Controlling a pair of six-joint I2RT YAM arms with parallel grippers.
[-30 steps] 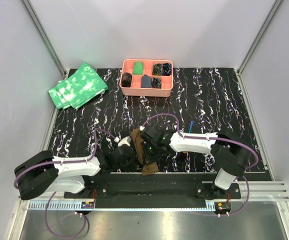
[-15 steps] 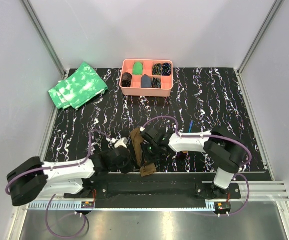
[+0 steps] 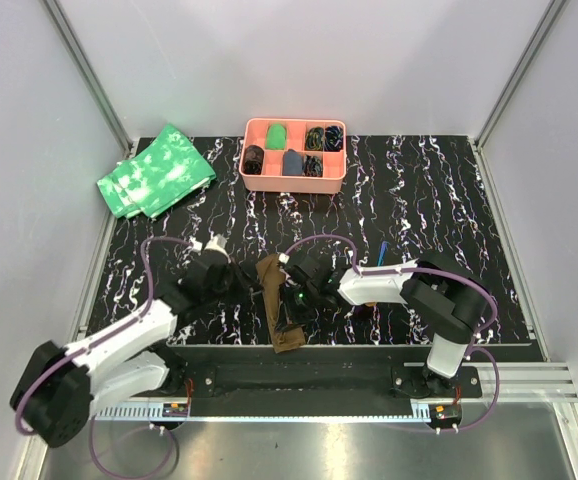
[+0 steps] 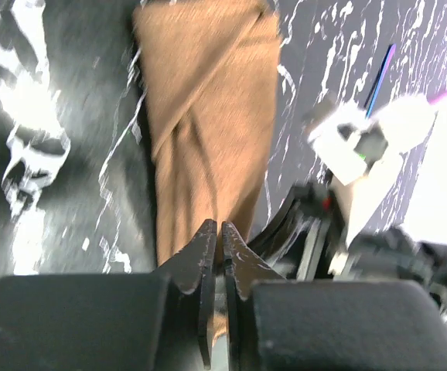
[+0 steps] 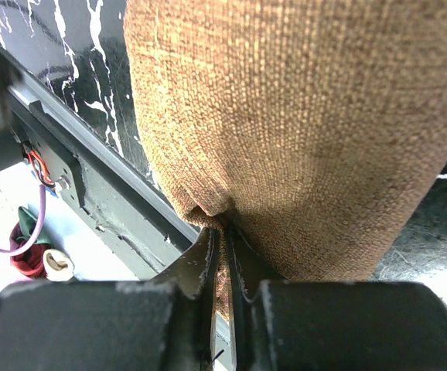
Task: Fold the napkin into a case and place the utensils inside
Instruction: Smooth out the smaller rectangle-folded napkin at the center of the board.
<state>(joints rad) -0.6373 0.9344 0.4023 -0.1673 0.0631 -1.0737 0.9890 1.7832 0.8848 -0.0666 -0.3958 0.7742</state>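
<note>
The napkin (image 3: 277,305), folded to a narrow strip, lies at the near edge of the table (image 3: 429,200) between the two arms. Its long axis runs near to far, with the far end leaning slightly left. The right gripper (image 5: 221,234) has its jaws clamped on a puckered fold, probably to pin the layers. The left gripper (image 4: 215,236), jaws together, sits at the strip's edge; whether it pinches cloth I cannot tell. A blue utensil (image 3: 383,250) waits beside the right arm.
</note>
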